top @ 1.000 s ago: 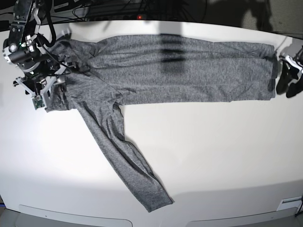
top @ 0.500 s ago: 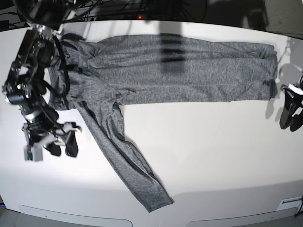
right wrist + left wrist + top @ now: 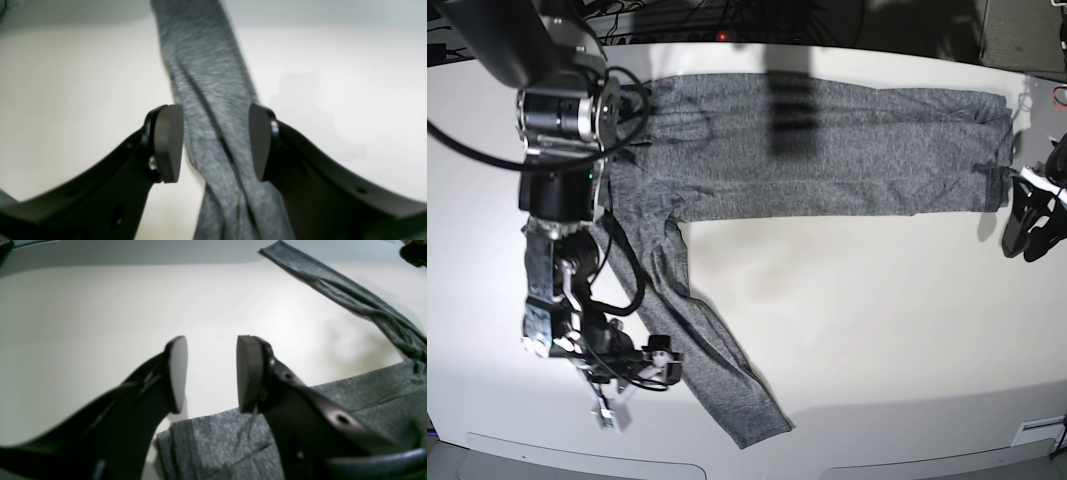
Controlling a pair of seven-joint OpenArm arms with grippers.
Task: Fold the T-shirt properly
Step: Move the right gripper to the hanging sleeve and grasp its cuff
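The dark-grey T-shirt (image 3: 827, 145) lies flat along the back of the white table. One long sleeve (image 3: 697, 340) runs diagonally toward the front edge. My right gripper (image 3: 665, 362) hovers at the left side of that sleeve near its lower part. In the right wrist view the sleeve (image 3: 213, 100) runs under the gap of the open right gripper (image 3: 215, 143), with no pad pressing it. My left gripper (image 3: 1025, 243) stands open just off the shirt's right end. In the left wrist view the left gripper (image 3: 210, 373) is empty, above the hem corner (image 3: 217, 440).
Dark cables and equipment (image 3: 727, 20) line the table's back edge. The right arm's tall body (image 3: 562, 150) stands over the shirt's left end. A small red-marked item (image 3: 1059, 97) sits at the far right. The table's front edge (image 3: 757, 465) is close below the sleeve cuff.
The right arm has swung from the shirt's left shoulder end toward the front, and its gripper is now beside the sleeve. The left gripper has shifted slightly frontward off the hem.
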